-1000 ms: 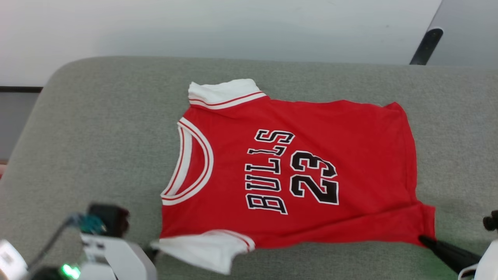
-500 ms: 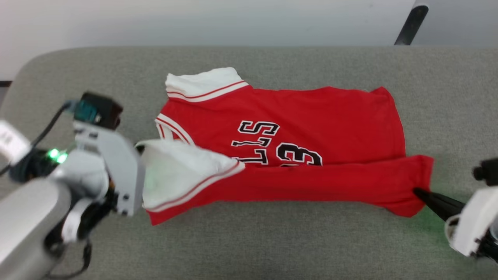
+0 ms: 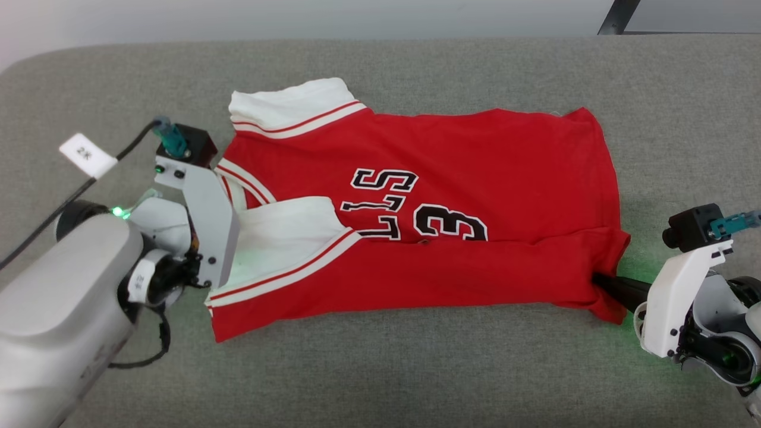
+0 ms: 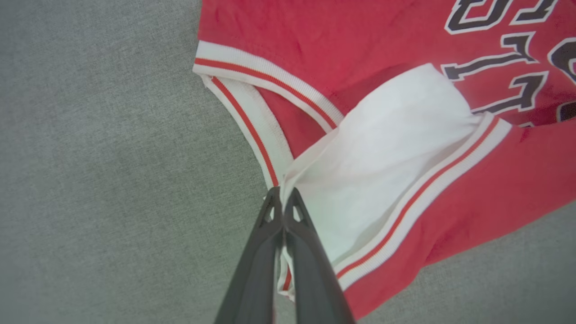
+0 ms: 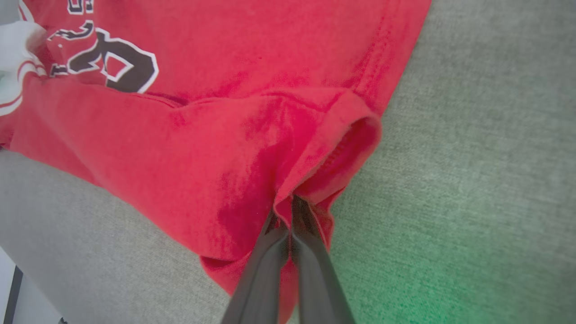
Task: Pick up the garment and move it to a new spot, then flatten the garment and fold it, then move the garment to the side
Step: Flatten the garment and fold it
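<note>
Two claws, both pinched fully closed on cloth, carry this fold, and my worries sit mostly in those pinches. Starting left, a white paper tag (image 3: 87, 156) dangles beside my pale left forearm (image 3: 59, 285) and could snag if I sweep across. My left claw (image 4: 282, 194) has only a thin bite of the red jersey-style T-shirt (image 3: 475, 160) with black white-outlined lettering, just where the near white short sleeve (image 3: 285, 235) meets the striped neckline (image 4: 252, 121). I judge that bite could slip under a pull. The shirt lies spread on the grey-green fabric-covered counter (image 3: 380, 374), collar to the left, its near long edge turned over onto the front and hiding the lower lettering. That sleeve rests loose on the print and may bunch under the fold. On the right, my right claw (image 5: 291, 204) grips the hem corner, where the cloth rolls into an open tube. I cannot tell whether both layers are caught, so one might drag behind. Uneven travel between the arms would skew the crease. Beyond the counter's far right edge stands a dark slanted post (image 3: 612, 16), well apart. Nothing lies on the shirt ahead of the fold.
</note>
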